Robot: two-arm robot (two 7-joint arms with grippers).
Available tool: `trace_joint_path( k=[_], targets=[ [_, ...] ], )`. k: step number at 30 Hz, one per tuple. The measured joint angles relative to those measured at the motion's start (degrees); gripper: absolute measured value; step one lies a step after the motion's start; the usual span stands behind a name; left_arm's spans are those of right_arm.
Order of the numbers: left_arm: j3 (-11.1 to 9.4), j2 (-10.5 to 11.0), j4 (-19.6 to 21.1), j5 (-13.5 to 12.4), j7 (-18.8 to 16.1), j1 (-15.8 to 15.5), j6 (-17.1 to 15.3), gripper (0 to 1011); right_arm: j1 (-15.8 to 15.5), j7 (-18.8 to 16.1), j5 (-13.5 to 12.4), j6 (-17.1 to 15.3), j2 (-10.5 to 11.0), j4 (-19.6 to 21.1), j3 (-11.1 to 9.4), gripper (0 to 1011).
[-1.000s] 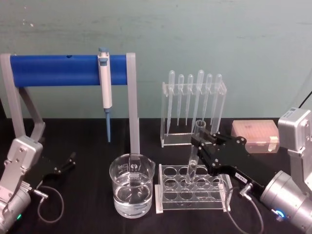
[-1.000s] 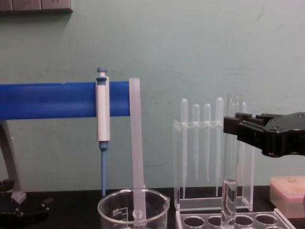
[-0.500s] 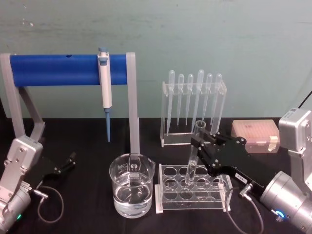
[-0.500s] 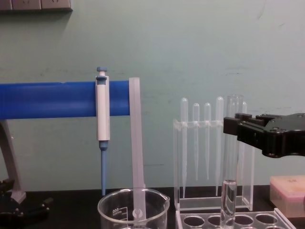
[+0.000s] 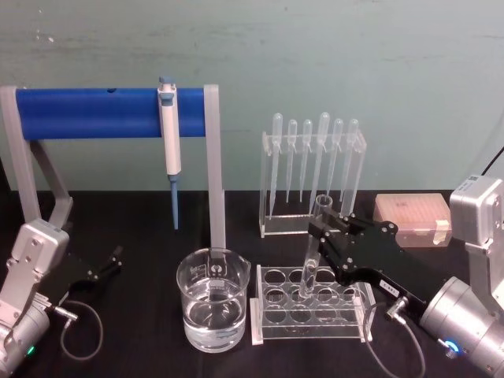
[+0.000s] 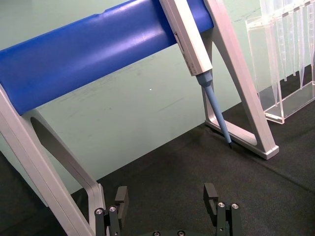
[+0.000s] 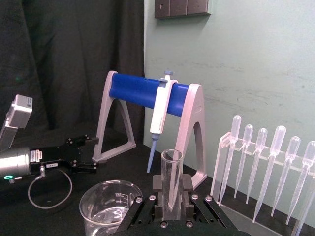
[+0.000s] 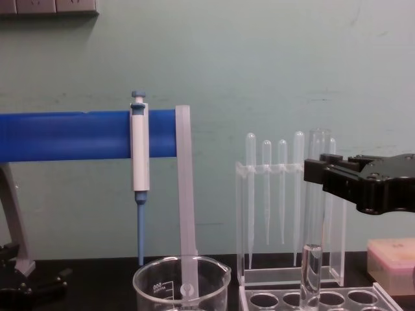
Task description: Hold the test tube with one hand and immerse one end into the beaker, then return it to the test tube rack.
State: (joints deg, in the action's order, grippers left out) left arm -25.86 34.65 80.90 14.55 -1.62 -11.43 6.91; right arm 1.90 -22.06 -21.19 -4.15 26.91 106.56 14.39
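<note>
Clear, glossy glass test tube (image 5: 320, 211), same smooth glass for beaker (image 5: 213, 303) left of rack (image 5: 315, 324), rack of polished transparent plastic, matt black right gripper (image 5: 317, 235), satin silver metal arm (image 5: 476, 213) right of rack, dull black cloth table cover (image 5: 134, 228) under rack

One tube (image 5: 313, 246), one beaker (image 5: 213, 313), six pipettes (image 5: 306, 161), one pipettor (image 5: 168, 134), two racks (image 5: 315, 325), one stand (image 5: 87, 113), one box (image 5: 411, 217)

White print on the beaker (image 7: 106, 209) reads what looks like "500", beside the graduation ticks. Small white label (image 5: 386, 281) on the right gripper (image 5: 321, 236), lettering too small to read.
</note>
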Motion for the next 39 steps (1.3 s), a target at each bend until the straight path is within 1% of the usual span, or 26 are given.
trace_joint_path(
  k=[8, 15, 16, 17, 18, 20, 21, 22, 25, 26, 27, 30, 31, 33, 39],
  targets=[
    [0.0, 0.0, 0.0, 0.0, 0.0, 0.0, 0.0, 1000, 0.57, 0.3, -1.05, -0.29, -0.13, 0.77, 0.55, 224],
    [0.0, 0.0, 0.0, 0.0, 0.0, 0.0, 0.0, 1000, 3.64, 0.71, -1.23, -2.14, -0.92, 2.61, 3.09, 225],
    [0.0, 0.0, 0.0, 0.0, 0.0, 0.0, 0.0, 1000, 4.66, 0.7, -1.21, -2.5, -1.21, 2.8, 3.81, 224],
    [0.0, 0.0, 0.0, 0.0, 0.0, 0.0, 0.0, 1000, 5.04, 0.7, -1.19, -2.66, -1.35, 2.85, 4.14, 225],
    [0.0, 0.0, 0.0, 0.0, 0.0, 0.0, 0.0, 1000, 6.13, 0.67, -1.09, -3.04, -1.67, 2.91, 5.02, 225],
    [0.0, 0.0, 0.0, 0.0, 0.0, 0.0, 0.0, 1000, 7.24, 0.62, -0.92, -3.42, -2.05, 2.85, 5.95, 224],
    [0.0, 0.0, 0.0, 0.0, 0.0, 0.0, 0.0, 1000, 7.85, 0.48, -0.86, -3.61, -2.24, 2.69, 6.43, 225],
    [0.0, 0.0, 0.0, 0.0, 0.0, 0.0, 0.0, 1000, 8.94, 0.3, -0.8, -3.86, -2.69, 2.26, 7.36, 225],
    [0.0, 0.0, 0.0, 0.0, 0.0, 0.0, 0.0, 1000, 10.42, -0.02, -0.69, -4.13, -3.44, 1.28, 8.65, 224],
    [0.0, 0.0, 0.0, 0.0, 0.0, 0.0, 0.0, 1000, 11.61, -0.13, -0.52, -4.29, -4.13, 0.21, 9.79, 224],
    [0.0, 0.0, 0.0, 0.0, 0.0, 0.0, 0.0, 1000, 12.03, -0.16, -0.45, -4.34, -4.39, -0.23, 10.21, 225],
    [0.0, 0.0, 0.0, 0.0, 0.0, 0.0, 0.0, 1000, 12.8, -0.21, -0.28, -4.37, -4.93, -1.36, 11.12, 225],
    [0.0, 0.0, 0.0, 0.0, 0.0, 0.0, 0.0, 1000, 13.21, -0.24, 0.05, -4.16, -5.26, -2.18, 11.77, 225],
    [0.0, 0.0, 0.0, 0.0, 0.0, 0.0, 0.0, 1000, 13.59, -0.36, 0.41, -3.43, -5.7, -3.41, 12.39, 225],
    [0.0, 0.0, 0.0, 0.0, 0.0, 0.0, 0.0, 1000, 13.75, -0.47, 1.03, -1.18, -6.69, -6.27, 13.33, 225]
  ],
)
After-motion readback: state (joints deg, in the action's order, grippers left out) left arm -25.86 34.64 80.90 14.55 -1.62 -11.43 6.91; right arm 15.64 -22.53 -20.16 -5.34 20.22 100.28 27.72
